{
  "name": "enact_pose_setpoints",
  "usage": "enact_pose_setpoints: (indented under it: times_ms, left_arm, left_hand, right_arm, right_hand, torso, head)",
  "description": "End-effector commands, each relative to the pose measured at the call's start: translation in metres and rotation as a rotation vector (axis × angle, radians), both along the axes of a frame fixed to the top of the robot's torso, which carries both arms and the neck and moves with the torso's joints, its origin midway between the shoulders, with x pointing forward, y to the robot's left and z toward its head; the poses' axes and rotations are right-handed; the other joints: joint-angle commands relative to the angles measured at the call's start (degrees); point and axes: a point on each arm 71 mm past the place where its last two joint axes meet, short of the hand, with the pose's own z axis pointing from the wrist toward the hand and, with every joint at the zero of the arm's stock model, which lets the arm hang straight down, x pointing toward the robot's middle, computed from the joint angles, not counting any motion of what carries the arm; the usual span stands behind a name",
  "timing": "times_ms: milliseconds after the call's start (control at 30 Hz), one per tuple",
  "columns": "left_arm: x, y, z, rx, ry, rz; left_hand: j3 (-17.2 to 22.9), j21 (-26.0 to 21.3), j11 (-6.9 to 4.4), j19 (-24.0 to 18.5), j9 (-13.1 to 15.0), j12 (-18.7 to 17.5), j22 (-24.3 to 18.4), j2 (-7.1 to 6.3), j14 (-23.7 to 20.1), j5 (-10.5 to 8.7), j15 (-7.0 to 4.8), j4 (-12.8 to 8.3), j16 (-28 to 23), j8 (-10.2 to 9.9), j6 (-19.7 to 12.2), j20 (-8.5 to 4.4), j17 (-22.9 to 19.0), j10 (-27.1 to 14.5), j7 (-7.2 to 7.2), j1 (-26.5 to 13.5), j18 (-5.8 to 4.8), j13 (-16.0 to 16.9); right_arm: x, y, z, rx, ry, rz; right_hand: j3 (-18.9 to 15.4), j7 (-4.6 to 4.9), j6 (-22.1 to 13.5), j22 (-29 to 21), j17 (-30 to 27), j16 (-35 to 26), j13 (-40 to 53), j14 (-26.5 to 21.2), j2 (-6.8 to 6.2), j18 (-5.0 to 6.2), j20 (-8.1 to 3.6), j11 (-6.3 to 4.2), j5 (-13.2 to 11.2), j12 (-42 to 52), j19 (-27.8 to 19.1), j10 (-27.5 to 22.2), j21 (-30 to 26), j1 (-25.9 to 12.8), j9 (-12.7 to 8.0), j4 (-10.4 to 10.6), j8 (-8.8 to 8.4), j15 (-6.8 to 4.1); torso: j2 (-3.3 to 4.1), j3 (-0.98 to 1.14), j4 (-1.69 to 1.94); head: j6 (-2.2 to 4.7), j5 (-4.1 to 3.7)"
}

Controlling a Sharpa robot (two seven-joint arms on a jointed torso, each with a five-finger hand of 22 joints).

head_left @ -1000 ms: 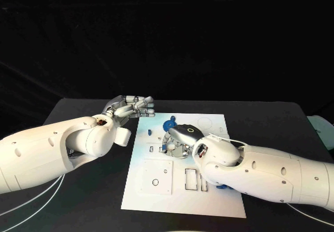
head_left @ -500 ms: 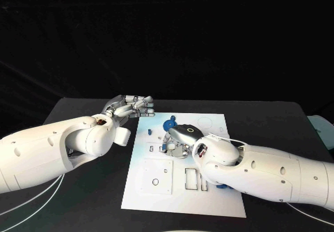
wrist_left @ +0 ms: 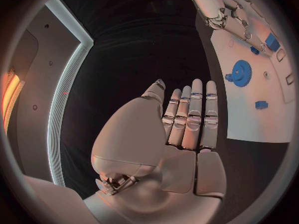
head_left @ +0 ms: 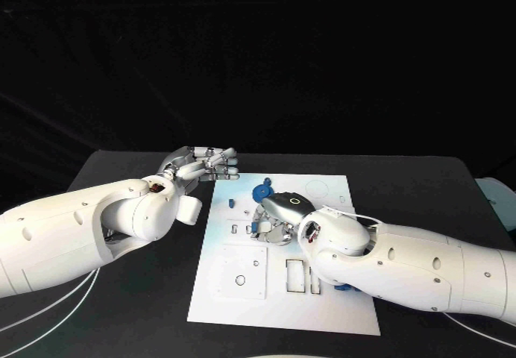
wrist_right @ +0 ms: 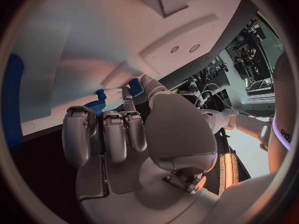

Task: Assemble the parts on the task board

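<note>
Bench: black bench (head_left: pixel 129 298) carrying the flat white rectangular task board (head_left: pixel 285 298) at its middle.
Left hand: silver left hand (head_left: pixel 204 164) hovers over the bench just off the board's far-left corner; in the left wrist view its fingers (wrist_left: pixel 190 117) lie straight and side by side, nothing in them.
Right hand: silver right hand (head_left: pixel 274 220) is low over the middle of the board, fingers (wrist_right: pixel 102 134) curled downward; whether it grips a part I cannot tell.
Parts: a round blue toothed gear (head_left: pixel 262 193) sits on the far part of the board, just beyond the right hand; a small blue block (wrist_left: pixel 261 104) lies apart from it nearer the board's edge; a blue piece (head_left: pixel 342 286) peeks out beneath the right arm at the board's right side.
Board cut-outs: rectangular slots (head_left: pixel 294 275) on the near half.
</note>
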Motion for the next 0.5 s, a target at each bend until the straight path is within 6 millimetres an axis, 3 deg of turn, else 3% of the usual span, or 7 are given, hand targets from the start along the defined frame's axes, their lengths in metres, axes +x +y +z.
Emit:
enact_pose_setpoints:
  times_ms: [33, 167, 500]
  left_arm:
    - [-0.0006, -0.0022, 0.0013, -0.01, -0.003, -0.017]
    - [-0.0005, -0.0021, 0.0012, -0.01, -0.003, -0.016]
    - [-0.0004, -0.002, 0.001, -0.009, 0.001, -0.018]
  left_hand:
    - [0.3, -0.3, 0.25, 0.4, 0.0, -0.4, 0.0, 0.04, 0.2, 0.19, 0.09, 0.0, -0.3, -0.3, 0.2, 0.07, 0.1, 0.1, 0.4, 0.5, 0.3, 0.1]
    - [0.3, -0.3, 0.25, 0.4, 0.0, -0.4, 0.0, 0.04, 0.2, 0.19, 0.09, 0.0, -0.3, -0.3, 0.2, 0.07, 0.1, 0.1, 0.4, 0.5, 0.3, 0.1]
    - [0.3, -0.3, 0.27, 0.4, 0.0, -0.5, -0.1, 0.02, 0.2, 0.18, 0.11, 0.0, -0.3, -0.4, 0.2, 0.07, 0.1, 0.1, 0.42, 0.4, 0.3, 0.1]
  right_arm:
    - [-0.0004, 0.0005, -0.0016, -0.02, 0.0, 0.004]
    - [0.0, 0.0004, -0.0012, -0.015, -0.003, 0.001]
    - [-0.0004, -0.0037, 0.0013, -0.001, -0.025, -0.014]
  right_hand:
    - [-1.2, 0.07, -0.8, 6.5, 14.9, 0.3, 11.3, 6.0, -0.68, -0.12, 0.58, 0.57, -2.4, -0.4, 0.5, 2.4, -0.4, -1.4, -0.1, 0.8, -0.57, 0.6]
    - [-1.9, 0.14, -1.0, 6.4, 14.8, 0.2, 11.1, 6.0, -1.06, -0.07, 0.72, 0.66, -3.7, -0.6, 0.4, 2.3, -0.6, -2.0, -0.1, 1.9, -0.77, 0.69]
    - [-2.5, 0.38, -1.7, 5.9, 14.4, 0.1, 10.2, 5.9, -1.53, 0.07, 0.84, 0.85, -3.9, -1.5, 0.1, 1.4, -1.2, -2.2, -0.2, 3.0, -1.23, 0.83]
  torso:
    - [0.02, 0.01, 0.0]
    - [0.01, 0.01, -0.01]
    - [-0.02, 0.0, 0.02]
  head:
    - [-0.02, 0.0]
    - [-0.02, -0.01]
    - [-0.08, -0.08]
